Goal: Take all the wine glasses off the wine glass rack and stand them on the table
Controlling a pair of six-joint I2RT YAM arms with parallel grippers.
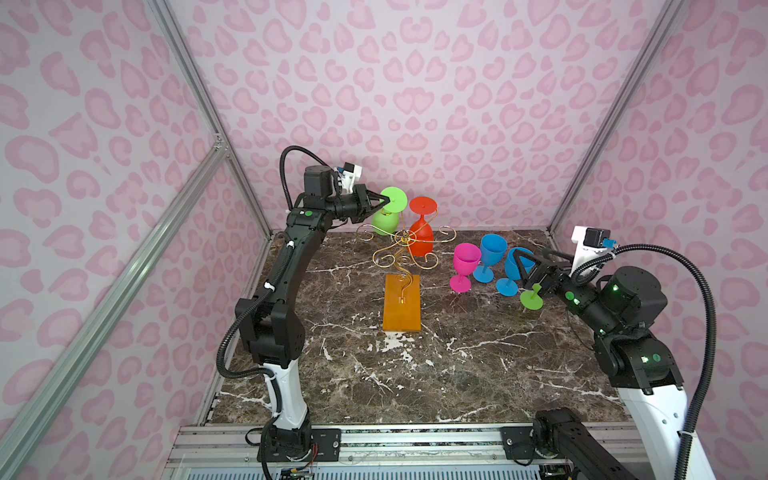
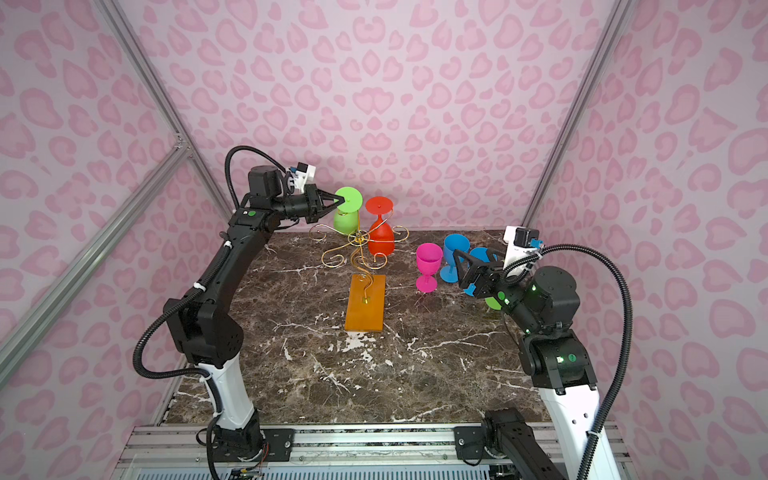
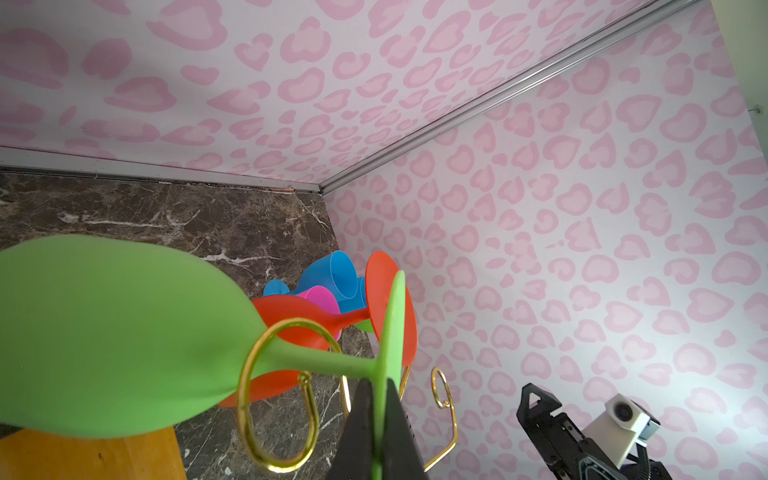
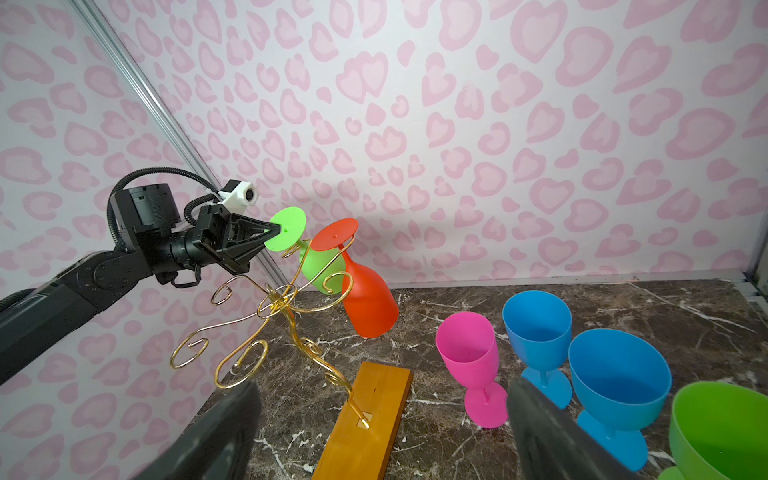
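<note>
The wine glass rack (image 1: pixel 402 239), gold wire on an orange-brown wooden base (image 1: pixel 402 305), stands at the back middle of the marble table. A green wine glass (image 1: pixel 384 222) hangs upside down from a rear scroll arm, its stem inside the gold loop (image 3: pixel 249 374). My left gripper (image 1: pixel 388 200) is shut on the edge of that glass's round foot (image 3: pixel 392 324), as both top views and the right wrist view (image 4: pixel 274 229) show. A red wine glass (image 1: pixel 422 243) hangs beside it. My right gripper (image 1: pixel 530 255) is open high at the right, its dark fingers (image 4: pixel 232 415) wide apart with nothing held.
A pink glass (image 1: pixel 465 266) and two blue glasses (image 1: pixel 492 253) (image 1: pixel 515 266) stand upright right of the rack. Another green glass (image 4: pixel 723 432) stands by my right gripper. Pink patterned walls close the back and sides, and the rack's empty scroll arms (image 4: pixel 189 353) reach forward.
</note>
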